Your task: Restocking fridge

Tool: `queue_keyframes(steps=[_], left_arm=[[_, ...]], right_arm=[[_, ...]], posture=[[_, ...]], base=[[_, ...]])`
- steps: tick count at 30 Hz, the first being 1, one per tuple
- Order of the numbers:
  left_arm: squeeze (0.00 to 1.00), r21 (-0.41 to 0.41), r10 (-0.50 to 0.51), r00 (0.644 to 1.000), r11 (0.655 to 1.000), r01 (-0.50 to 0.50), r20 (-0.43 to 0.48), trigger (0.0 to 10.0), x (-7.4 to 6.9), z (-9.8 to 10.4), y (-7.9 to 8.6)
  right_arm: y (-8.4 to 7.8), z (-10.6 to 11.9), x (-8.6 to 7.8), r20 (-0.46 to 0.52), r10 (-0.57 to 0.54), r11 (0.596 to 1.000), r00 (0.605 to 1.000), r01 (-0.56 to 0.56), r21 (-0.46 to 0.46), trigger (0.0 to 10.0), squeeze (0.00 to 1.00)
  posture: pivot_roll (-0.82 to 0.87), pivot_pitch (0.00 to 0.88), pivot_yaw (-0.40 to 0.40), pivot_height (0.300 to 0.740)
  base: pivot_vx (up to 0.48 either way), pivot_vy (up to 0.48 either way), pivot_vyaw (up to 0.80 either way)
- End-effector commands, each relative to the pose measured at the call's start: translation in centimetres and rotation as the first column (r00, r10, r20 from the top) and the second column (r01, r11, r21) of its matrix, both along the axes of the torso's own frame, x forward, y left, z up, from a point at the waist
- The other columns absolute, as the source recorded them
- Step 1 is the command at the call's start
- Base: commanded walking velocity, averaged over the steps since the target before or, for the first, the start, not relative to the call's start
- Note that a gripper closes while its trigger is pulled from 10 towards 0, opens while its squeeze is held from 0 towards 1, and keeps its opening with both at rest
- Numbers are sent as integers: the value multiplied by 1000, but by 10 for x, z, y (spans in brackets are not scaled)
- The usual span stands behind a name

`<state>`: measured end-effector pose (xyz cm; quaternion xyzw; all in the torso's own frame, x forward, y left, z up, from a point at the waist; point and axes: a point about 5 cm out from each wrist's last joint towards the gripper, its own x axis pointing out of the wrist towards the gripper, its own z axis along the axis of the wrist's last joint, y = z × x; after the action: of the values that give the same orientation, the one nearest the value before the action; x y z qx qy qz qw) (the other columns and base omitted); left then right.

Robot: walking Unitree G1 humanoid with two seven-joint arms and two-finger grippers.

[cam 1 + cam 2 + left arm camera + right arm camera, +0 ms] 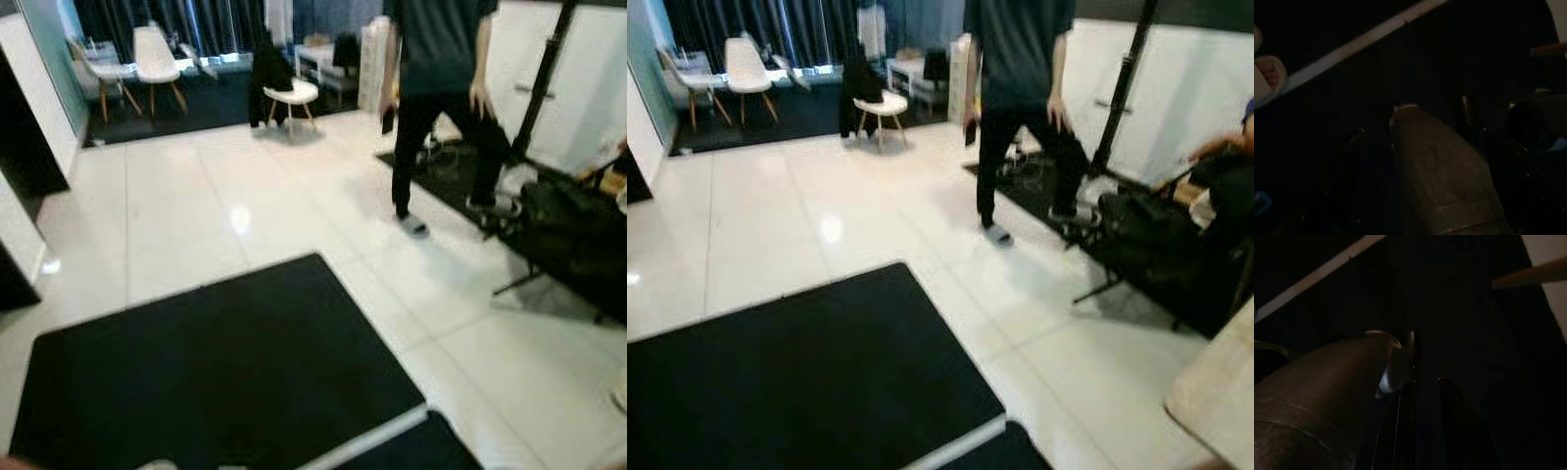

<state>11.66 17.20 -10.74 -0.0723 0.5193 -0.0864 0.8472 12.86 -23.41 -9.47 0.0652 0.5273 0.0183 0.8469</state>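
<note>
No fridge and no goods are to be seen, only a black mat (216, 372) at 6 o'clock on the white floor (196, 196) and a person (436, 108) at 1 o'clock, so the restocking seems hardly begun; both tools hang in darkness and their state cannot be told.

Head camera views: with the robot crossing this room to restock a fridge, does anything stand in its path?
No fridge can be seen. A person stands on the white tiled floor ahead to the right, beside a tripod and black bags. A black mat lies directly in front. Chairs stand far off.
</note>
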Motion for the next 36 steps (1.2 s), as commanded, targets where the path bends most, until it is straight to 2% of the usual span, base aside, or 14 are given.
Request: queue_keyframes(steps=[1, 25, 36], left_arm=[[0, -8, -5, 998, 1000, 4, -68, 10000, -16, -5, -3], [0, -7, 0, 998, 1000, 0, -69, 10000, -15, -5, -3], [0, -4, 11, 997, 1000, -11, -71, 10000, -16, -5, -3]], right_arm=[[-1, -2, -7, -24, -11, 1000, 1000, 11, -2, 10000, 0], [-1, -3, -8, -27, -17, 1000, 999, 17, -7, 10000, 0], [-2, -3, -8, -29, -12, 1000, 1000, 12, -11, 10000, 0]], posture=[[-100, 0, -4, 740], [-101, 0, -2, 740], [-99, 0, -6, 740]], base=[[307, 0, 0], [306, 0, 0], [0, 0, 0]])
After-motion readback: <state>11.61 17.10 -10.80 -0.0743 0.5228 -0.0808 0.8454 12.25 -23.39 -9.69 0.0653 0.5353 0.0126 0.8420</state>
